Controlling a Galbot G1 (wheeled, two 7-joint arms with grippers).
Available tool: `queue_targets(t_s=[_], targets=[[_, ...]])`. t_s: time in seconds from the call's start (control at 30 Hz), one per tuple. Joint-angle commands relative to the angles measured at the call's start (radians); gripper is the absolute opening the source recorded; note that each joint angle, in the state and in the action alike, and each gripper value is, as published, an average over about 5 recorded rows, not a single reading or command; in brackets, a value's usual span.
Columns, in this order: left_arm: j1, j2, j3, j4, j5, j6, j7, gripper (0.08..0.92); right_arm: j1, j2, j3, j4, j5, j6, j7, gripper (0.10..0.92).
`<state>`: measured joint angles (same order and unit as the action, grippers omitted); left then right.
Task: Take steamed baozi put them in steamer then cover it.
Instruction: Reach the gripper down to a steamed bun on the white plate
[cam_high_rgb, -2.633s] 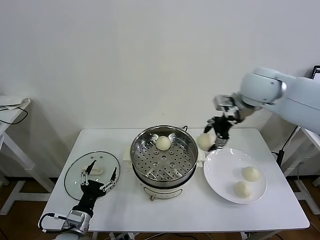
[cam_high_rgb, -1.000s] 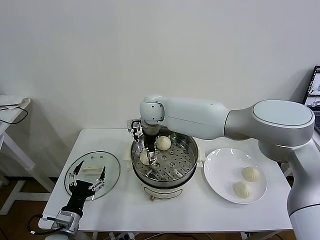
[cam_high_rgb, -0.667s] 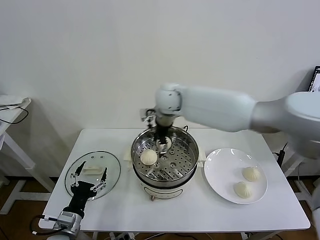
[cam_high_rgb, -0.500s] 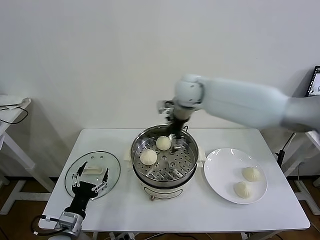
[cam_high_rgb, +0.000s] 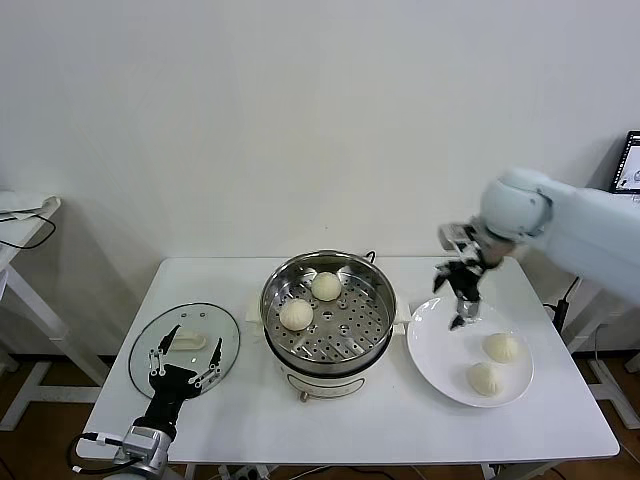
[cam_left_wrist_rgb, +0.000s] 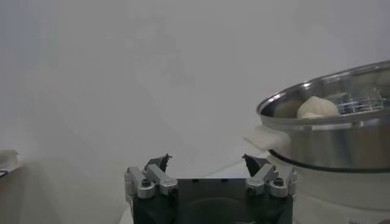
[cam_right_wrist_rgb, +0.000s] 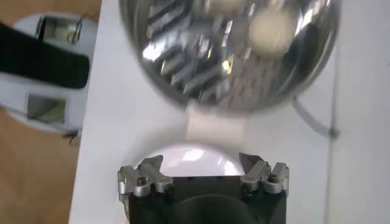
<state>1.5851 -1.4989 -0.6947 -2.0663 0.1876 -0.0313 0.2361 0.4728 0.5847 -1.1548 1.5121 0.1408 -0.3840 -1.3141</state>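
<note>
The steel steamer (cam_high_rgb: 328, 312) stands mid-table with two baozi on its perforated tray, one at the back (cam_high_rgb: 325, 286) and one at the left (cam_high_rgb: 296, 314). Two more baozi (cam_high_rgb: 502, 347) (cam_high_rgb: 485, 378) lie on the white plate (cam_high_rgb: 440, 345) at the right. My right gripper (cam_high_rgb: 462, 300) is open and empty, above the plate's left part, between steamer and buns. The glass cover (cam_high_rgb: 185, 345) with its white handle lies flat at the table's left. My left gripper (cam_high_rgb: 185, 365) is open and hovers over the cover's front edge. The steamer also shows in the left wrist view (cam_left_wrist_rgb: 329, 134) and the right wrist view (cam_right_wrist_rgb: 231, 55).
The white table (cam_high_rgb: 390, 430) carries everything. A second white table (cam_high_rgb: 20, 225) stands at the far left with a cable on it. A screen edge (cam_high_rgb: 630, 160) shows at the far right. A black cord (cam_high_rgb: 565, 290) hangs behind the table's right end.
My right gripper set a baozi down in the steamer's left side, let go, and swung back right to above the plate. My left gripper barely shifted.
</note>
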Motion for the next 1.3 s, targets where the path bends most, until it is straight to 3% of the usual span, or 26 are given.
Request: queue_targets(t_s=[0.03, 0.43, 1.3], targets=[[-0.001, -0.003, 0.011, 0.011, 0.005, -0.003, -0.001, 0.823, -0.328, -0.138, 0.231, -0.021, -0.254, 0.097, -0.061, 0.823], [-0.015, -0.005, 0.014, 0.037, 0.009, -0.003, -0.001, 0.823, -0.569, -0.045, 0.417, -0.129, -0.385, 0.136, -0.032, 0.823], [-0.014, -0.004, 0.014, 0.050, 0.019, -0.007, -0.002, 0.823, -0.656, 0.023, 0.497, -0.186, -0.444, 0.146, -0.018, 0.823]])
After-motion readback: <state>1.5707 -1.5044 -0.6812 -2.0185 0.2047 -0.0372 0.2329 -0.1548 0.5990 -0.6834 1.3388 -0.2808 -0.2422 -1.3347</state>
